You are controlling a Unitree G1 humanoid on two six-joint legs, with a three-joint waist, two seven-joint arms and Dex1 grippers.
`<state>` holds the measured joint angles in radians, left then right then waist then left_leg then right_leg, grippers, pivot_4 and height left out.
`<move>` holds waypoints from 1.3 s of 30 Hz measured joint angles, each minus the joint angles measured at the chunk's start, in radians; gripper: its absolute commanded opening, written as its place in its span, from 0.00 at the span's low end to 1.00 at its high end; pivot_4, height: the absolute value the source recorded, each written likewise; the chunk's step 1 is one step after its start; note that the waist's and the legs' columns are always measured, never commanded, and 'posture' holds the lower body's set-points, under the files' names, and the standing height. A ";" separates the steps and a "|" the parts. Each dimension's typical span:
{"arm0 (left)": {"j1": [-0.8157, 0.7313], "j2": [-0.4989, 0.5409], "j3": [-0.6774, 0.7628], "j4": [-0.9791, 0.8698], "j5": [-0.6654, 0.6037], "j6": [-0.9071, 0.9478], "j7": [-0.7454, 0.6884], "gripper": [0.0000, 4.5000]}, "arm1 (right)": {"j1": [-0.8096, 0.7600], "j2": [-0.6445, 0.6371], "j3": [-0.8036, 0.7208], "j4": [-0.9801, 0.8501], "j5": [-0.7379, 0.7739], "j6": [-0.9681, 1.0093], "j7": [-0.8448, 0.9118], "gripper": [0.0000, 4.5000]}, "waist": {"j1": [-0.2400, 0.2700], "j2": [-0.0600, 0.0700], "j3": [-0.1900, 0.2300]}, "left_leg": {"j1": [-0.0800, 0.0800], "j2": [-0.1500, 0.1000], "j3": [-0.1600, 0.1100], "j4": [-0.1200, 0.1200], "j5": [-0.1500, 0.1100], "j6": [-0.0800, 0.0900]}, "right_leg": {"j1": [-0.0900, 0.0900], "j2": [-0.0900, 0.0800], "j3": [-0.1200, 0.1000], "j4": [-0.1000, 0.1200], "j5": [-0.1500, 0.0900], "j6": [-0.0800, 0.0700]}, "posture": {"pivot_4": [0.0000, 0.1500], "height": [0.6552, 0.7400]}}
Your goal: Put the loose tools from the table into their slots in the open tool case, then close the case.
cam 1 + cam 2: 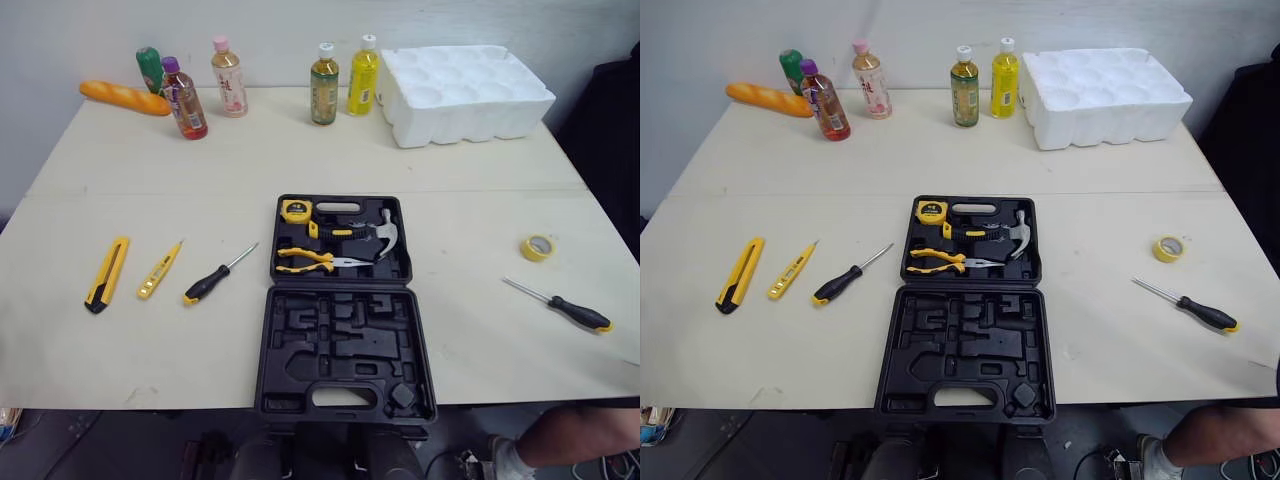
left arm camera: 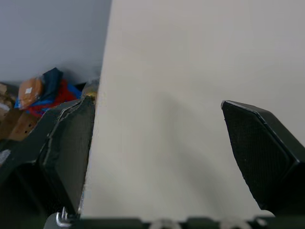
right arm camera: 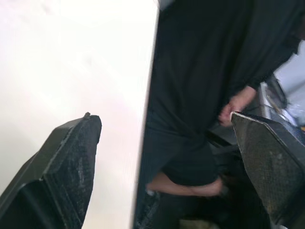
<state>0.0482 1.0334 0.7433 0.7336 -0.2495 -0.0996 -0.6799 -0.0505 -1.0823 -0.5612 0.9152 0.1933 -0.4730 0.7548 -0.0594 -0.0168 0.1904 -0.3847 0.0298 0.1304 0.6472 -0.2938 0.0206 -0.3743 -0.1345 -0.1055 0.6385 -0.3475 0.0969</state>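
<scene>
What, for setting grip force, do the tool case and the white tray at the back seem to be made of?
Tool case: looks like moulded black plastic, matte, with shaped recesses. White tray: probably foam, matte and chalky-looking, with thick rounded walls and round hollows.

Along the far edge of the surface (image 1: 300, 150) a baguette (image 1: 125, 97) is lying at the left, with a green bottle (image 1: 149, 68) just behind its end. A purple-capped bottle (image 1: 184, 100) and a pink-capped bottle (image 1: 229, 78) are standing near it. Further right two more, an amber bottle (image 1: 323, 85) and a yellow bottle (image 1: 363, 77), are standing side by side, just beside a white foam tray (image 1: 465, 92). A person in black (image 3: 205, 71) is standing by the right edge, a bare leg (image 1: 560, 440) showing.
</scene>
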 measured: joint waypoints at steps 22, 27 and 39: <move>0.109 -0.030 -0.153 -0.749 -0.134 0.498 -0.206 0.99 | -0.122 0.213 0.158 -0.693 0.234 0.453 0.195 1.00 | 0.014 0.000 0.000 | -0.002 0.000 0.000 0.002 0.000 0.001 | -0.001 0.000 0.001 0.005 0.000 0.000 | 1.00 1.00; 0.061 -0.022 -0.235 -1.006 -0.222 0.715 -0.194 0.99 | -0.153 0.319 0.217 -0.865 0.338 0.509 0.234 1.00 | 0.024 0.000 0.000 | -0.002 0.000 -0.001 0.002 0.000 0.001 | -0.001 0.001 0.001 0.005 0.000 0.000 | 1.00 1.00; -0.208 0.029 -0.525 -1.021 -0.193 0.888 -0.163 0.99 | -0.132 0.387 0.342 -1.031 0.403 0.498 0.424 1.00 | 0.034 0.000 0.000 | -0.003 0.000 -0.001 0.002 0.001 0.002 | -0.001 0.003 0.001 0.005 0.000 0.000 | 1.00 1.00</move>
<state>-0.1600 1.0627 0.2184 -0.2870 -0.4422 0.7880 -0.8425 -0.1824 -0.6957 -0.2195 -0.1161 0.5964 0.0248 1.1790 -0.0255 -0.0169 0.1903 -0.3874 0.0293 0.1298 0.6496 -0.2929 0.0222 -0.3753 -0.1318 -0.1043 0.6435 -0.3475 0.0968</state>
